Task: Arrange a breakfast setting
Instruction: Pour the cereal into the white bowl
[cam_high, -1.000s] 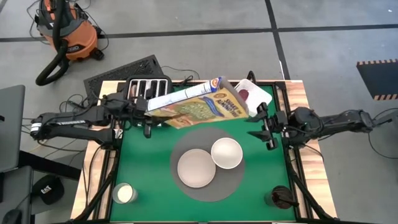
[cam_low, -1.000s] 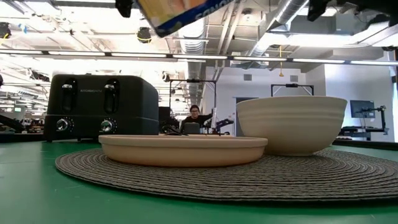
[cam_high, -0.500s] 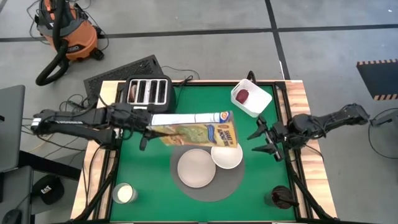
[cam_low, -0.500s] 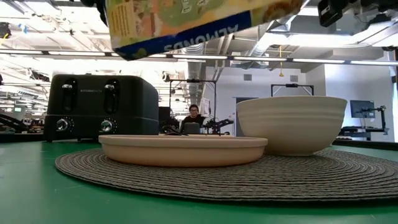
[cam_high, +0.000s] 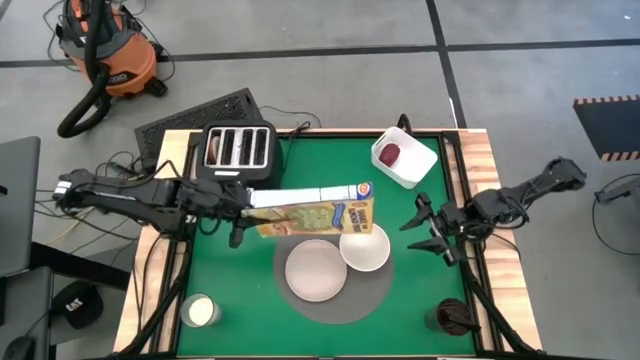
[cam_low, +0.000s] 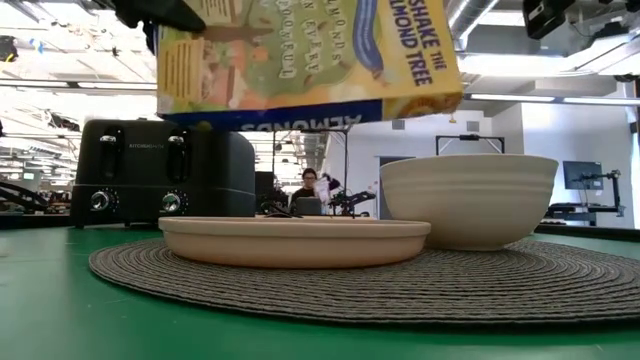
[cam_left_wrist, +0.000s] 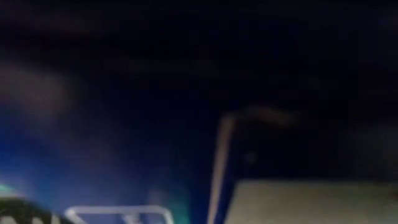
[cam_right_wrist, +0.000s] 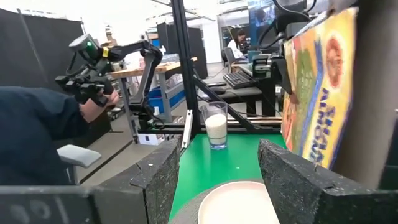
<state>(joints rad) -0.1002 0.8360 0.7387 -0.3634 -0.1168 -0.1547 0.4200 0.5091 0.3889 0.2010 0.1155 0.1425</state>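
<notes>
My left gripper (cam_high: 242, 212) is shut on a yellow-green cereal box (cam_high: 315, 212), held in the air and lying lengthwise across the table. The box's right end is above the white bowl (cam_high: 365, 248). The box also shows in the low view (cam_low: 310, 55), above the pale plate (cam_low: 295, 238) and the bowl (cam_low: 468, 198). Plate (cam_high: 316, 270) and bowl stand on a round woven placemat (cam_high: 380, 295). A dark-red fruit (cam_high: 390, 153) lies in the white square container (cam_high: 412, 165). My right gripper (cam_high: 425, 230) is open and empty, to the right of the bowl. No spoon shows. My left gripper holds the cereal box by its left end (cam_high: 256, 208), pinched between the two fingers, which come level from the table's left. The box is lifted clear and lies roughly level, reaching out to the right over the plate and bowl. The left wrist view shows only dark blur.
The black four-slot toaster (cam_high: 240, 148) stands at the far left. A glass of milk (cam_high: 200, 310) is at the near left and a dark cup (cam_high: 452, 318) at the near right. A person with a controller (cam_right_wrist: 37, 130) sits beyond the table.
My left gripper has carried the cereal box toward the table's near edge and down. The box has turned from slanting toward the far right to lying straight across, its right end now over the bowl. My right gripper has drawn back from the box toward the near right.
</notes>
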